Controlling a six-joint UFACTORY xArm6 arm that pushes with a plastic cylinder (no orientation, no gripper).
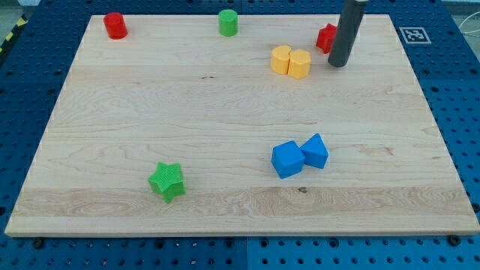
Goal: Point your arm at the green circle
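Observation:
The green circle (228,22) is a short green cylinder near the view's top edge, a little left of centre. My tip (338,63) is at the lower end of the dark rod at the view's upper right, far to the right of the green circle. It stands just right of the two yellow blocks (290,61) and right beside a red block (327,37) that the rod partly hides.
A red cylinder (115,25) stands at the top left corner. A green star (166,181) lies at the lower left. Two blue blocks (299,155) touch each other at the lower middle right. The wooden board (225,105) lies on a blue perforated table.

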